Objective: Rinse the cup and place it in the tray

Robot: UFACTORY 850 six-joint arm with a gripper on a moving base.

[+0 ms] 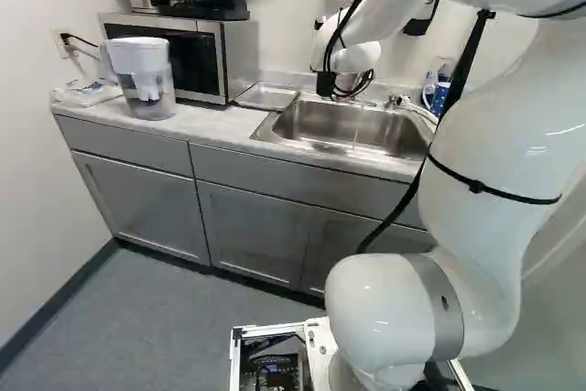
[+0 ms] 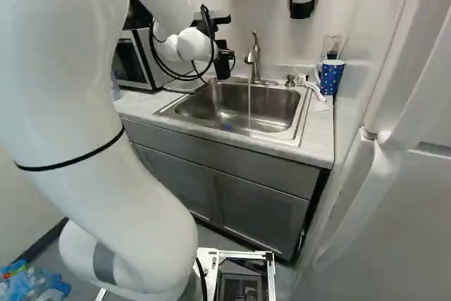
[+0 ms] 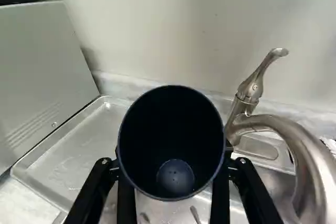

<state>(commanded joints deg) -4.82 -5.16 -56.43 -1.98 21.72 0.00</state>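
Microwave [image 1: 211, 52] left of the tray [image 3: 79, 150], wall [image 3: 157, 35] behind, faucet [image 2: 254, 54] standing right, its neck curving near; water [image 2: 249, 107] running into the sink [image 2: 232, 107]. Dotted blue mug [image 2: 330, 79] and brush [image 2: 310, 87] far right of the sink. Cup [image 3: 170, 129]: dark navy, round mouth facing my wrist camera, paler disc at the bottom inside. My gripper [image 2: 223, 67] has it, fingers spread wide, one on each side. Cup overlaps the tray's right part in the wrist view; height above can't be told. Raised tray rim all round, left edge by the microwave; open room between microwave and faucet.
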